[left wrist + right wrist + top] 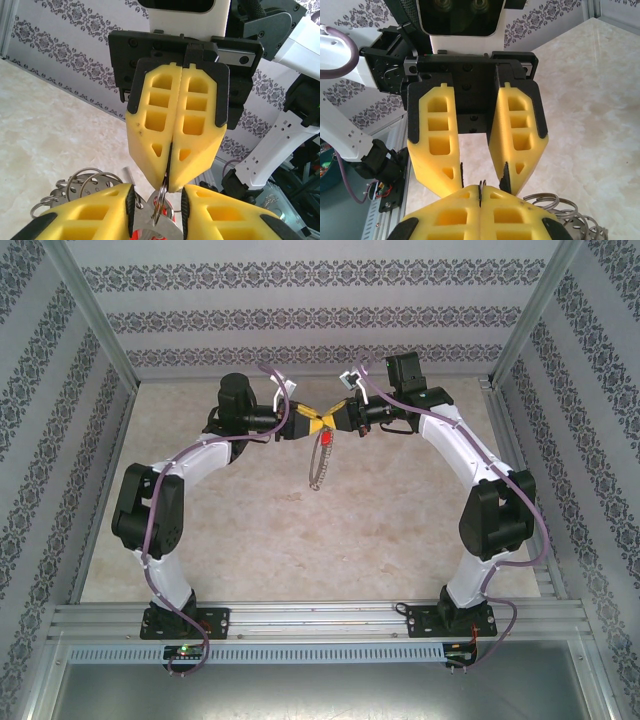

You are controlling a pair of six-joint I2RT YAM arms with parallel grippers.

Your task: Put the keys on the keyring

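Right, biggest first: marble-look table [250, 540] lies below R gripper [169, 184], the ref pt for everything else. L arm [150, 505] and R arm [495, 510] arch in from the near edge and meet there, grippers nose to nose. R gripper's yellow fingers are pressed together, pinching a thin wire ring of the keyring [317, 470]. The rest of the keyring hangs straight down from that pinch. L gripper [480, 182] faces R gripper, just beside it, jaws apart on either side of R's tips. Key [326, 439] w/ red head hangs just under R gripper. Its silver end [152, 224] sits btwn L fingers; can't tell if the pads touch it. Bunch of loose wire rings [82, 184] dangles just below R gripper.
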